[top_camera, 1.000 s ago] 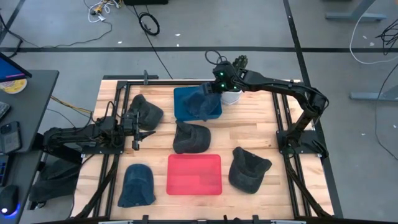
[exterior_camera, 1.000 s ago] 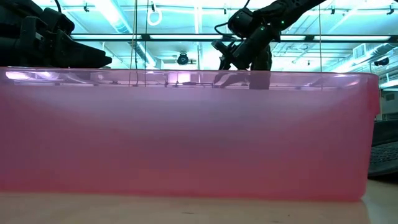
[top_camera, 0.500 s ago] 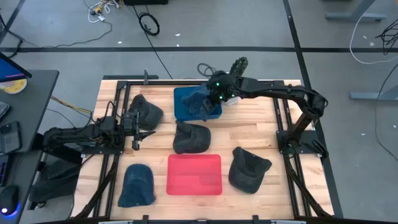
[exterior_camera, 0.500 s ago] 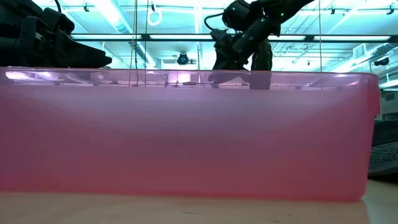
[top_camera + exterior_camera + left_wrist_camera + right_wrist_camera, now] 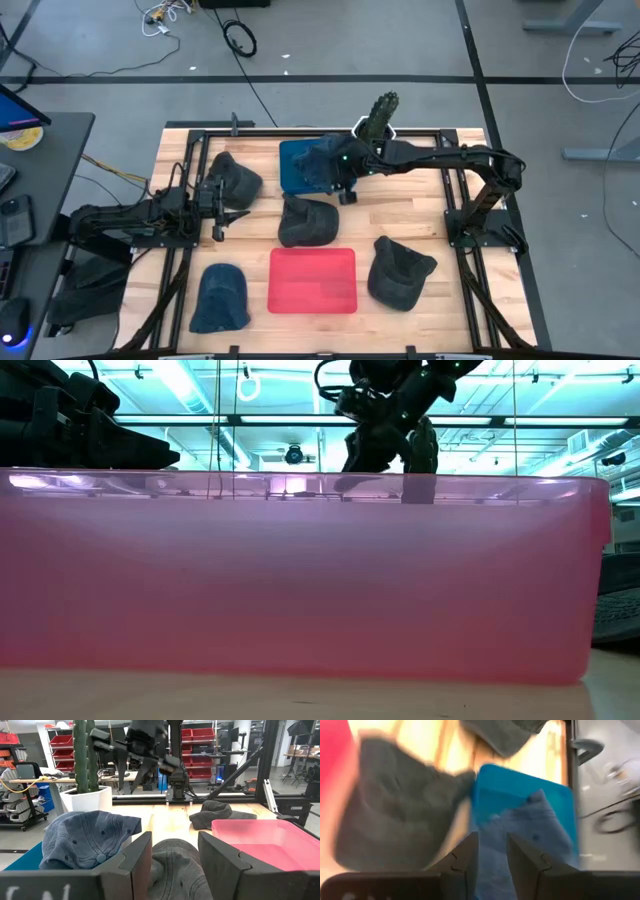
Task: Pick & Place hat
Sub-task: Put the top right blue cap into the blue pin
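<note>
One blue hat (image 5: pixel 312 166) lies in the blue bin (image 5: pixel 290 158); soft and light, best pinched at its brim. Right hand (image 5: pixel 343 182) hovers empty, fingers parted.

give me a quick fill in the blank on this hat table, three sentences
The blue denim hat lies in the ____ plastic bin.
The pink plastic bin holds ____ hats.
The potted green cactus stands at the table's far edge, nearest the ____ arm's hand.

Missing words: blue; no; right
</note>
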You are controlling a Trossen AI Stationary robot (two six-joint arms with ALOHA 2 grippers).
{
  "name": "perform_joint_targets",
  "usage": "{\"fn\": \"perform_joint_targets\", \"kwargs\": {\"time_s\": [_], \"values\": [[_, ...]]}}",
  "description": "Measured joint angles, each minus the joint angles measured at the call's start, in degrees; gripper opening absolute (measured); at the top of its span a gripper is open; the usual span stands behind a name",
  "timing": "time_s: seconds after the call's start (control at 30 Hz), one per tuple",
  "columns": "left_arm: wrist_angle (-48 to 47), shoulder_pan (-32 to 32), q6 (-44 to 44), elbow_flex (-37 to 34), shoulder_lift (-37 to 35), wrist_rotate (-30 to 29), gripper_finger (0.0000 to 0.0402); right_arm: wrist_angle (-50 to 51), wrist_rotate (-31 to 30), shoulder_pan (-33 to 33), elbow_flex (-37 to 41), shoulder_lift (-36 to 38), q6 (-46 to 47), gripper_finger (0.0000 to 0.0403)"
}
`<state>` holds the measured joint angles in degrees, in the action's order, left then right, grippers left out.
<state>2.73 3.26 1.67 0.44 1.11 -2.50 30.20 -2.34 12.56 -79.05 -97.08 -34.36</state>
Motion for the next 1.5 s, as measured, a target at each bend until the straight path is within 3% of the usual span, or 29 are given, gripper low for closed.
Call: {"fn": "perform_joint_targets", "kwargs": {"time_s": [0.2, 0.53, 1.07, 1.3, 1.4, 1.5], "values": [[0.0, 0.0, 0.0, 0.0, 0.0, 0.0, 0.0165, 0.0, -8.7, -0.8, 2.6, 0.0, -15.3, 0.0103], [0.0, 0.0, 0.0, 0.0, 0.0, 0.0, 0.0165, -10.0, -9.4, 0.1, 10.4, 0.0, -28.1, 0.0103], [0.0, 0.0, 0.0, 0.0, 0.0, 0.0, 0.0165, -18.1, -9.2, 0.5, 13.6, 0.0, -26.0, 0.0103], [0.0, 0.0, 0.0, 0.0, 0.0, 0.0, 0.0165, -30.2, -9.3, -0.5, 13.6, 0.3, -13.4, 0.0103], [0.0, 0.0, 0.0, 0.0, 0.0, 0.0, 0.0165, -37.2, -10.1, -2.1, 13.5, 0.4, -14.2, 0.0103], [0.0, 0.0, 0.0, 0.0, 0.0, 0.0, 0.0165, -40.8, -14.9, -3.3, 11.3, 0.4, -15.5, 0.0103]]}}
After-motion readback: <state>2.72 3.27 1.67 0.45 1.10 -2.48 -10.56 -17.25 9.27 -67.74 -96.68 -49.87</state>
